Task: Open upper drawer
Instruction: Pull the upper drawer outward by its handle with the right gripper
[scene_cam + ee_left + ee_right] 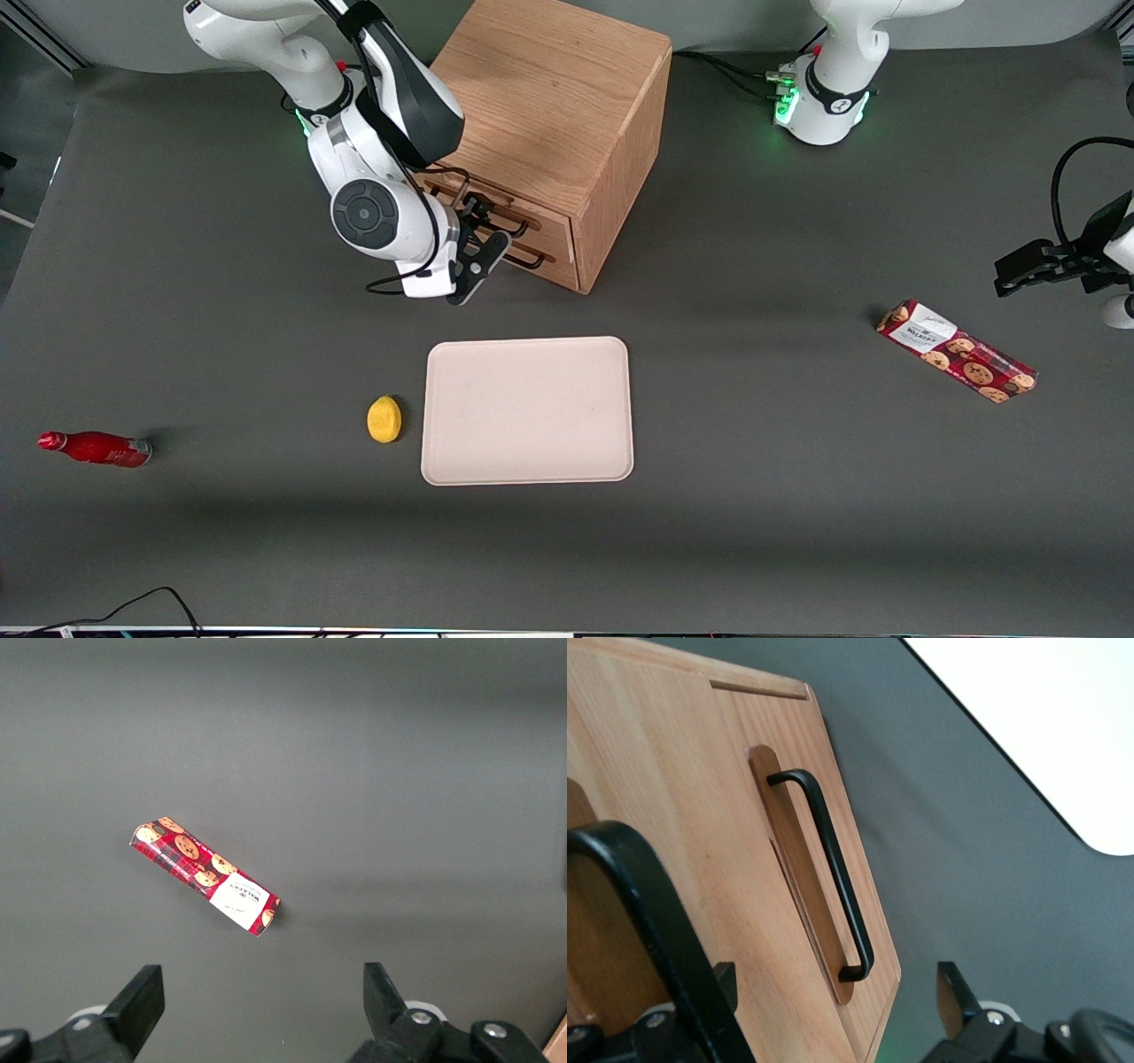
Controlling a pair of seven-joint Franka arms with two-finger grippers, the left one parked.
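End effector (pixel 492 229) sits in front of the cabinet (pixel 549 97), level with the drawer fronts, fingers spread wide and gripping nothing. The upper drawer (pixel 549 229) looks fully shut.

Risks:
- In the right wrist view, the upper handle (pixel 629 895) runs alongside one finger (pixel 718 988), not clearly between the two. Closing now may pinch air or clip the bar's end.
- The lower handle (pixel 833 877) lies close by. A small drop toward the worktop (pixel 797 221) could catch the wrong drawer.
- An off-axis pull could jam the drawer or drag the cabinet.

Hidden or unclear:
- The arm's wrist covers much of the drawer fronts in the front view.
- The upper handle is cut off in the wrist view, so we probably cannot judge its clearance from the finger.
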